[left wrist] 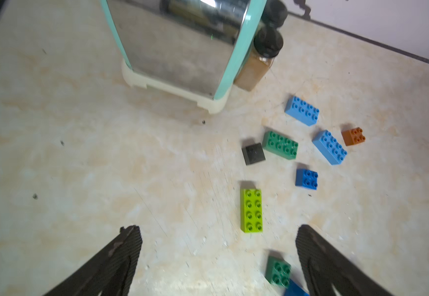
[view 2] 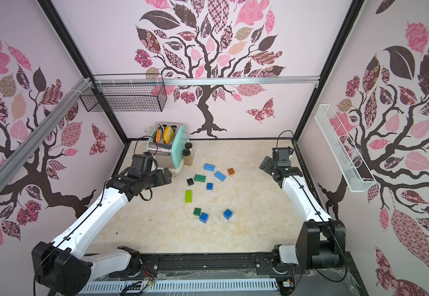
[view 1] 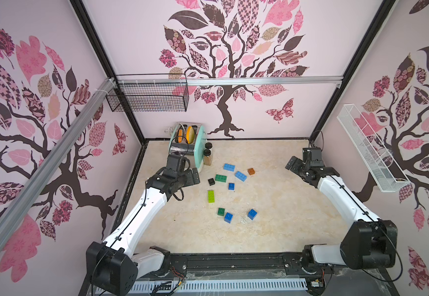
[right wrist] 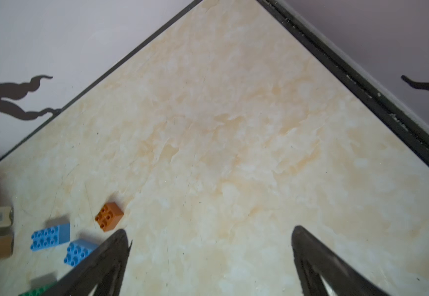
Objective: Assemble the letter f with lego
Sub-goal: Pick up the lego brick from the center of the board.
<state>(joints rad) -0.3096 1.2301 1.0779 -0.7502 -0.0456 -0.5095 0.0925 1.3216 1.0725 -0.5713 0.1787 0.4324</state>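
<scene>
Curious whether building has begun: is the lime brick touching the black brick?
Apart. The left wrist view shows a clear gap between the lime brick and black brick.

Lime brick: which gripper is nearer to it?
Left. The left gripper hangs open close to the lime brick; the right gripper sits open far off, past the orange-brown brick.

Ten bricks [view 1: 252, 214] lie on the surface [view 1: 285, 210]: three blue [view 1: 231, 186], two light blue [view 1: 228, 167], two dark green [view 1: 220, 178], one lime [view 1: 211, 196], one black [view 1: 211, 181], one orange-brown [view 1: 251, 171]. One toaster [view 1: 200, 151], two jars [view 1: 207, 157], two baskets [view 1: 149, 98].
</scene>
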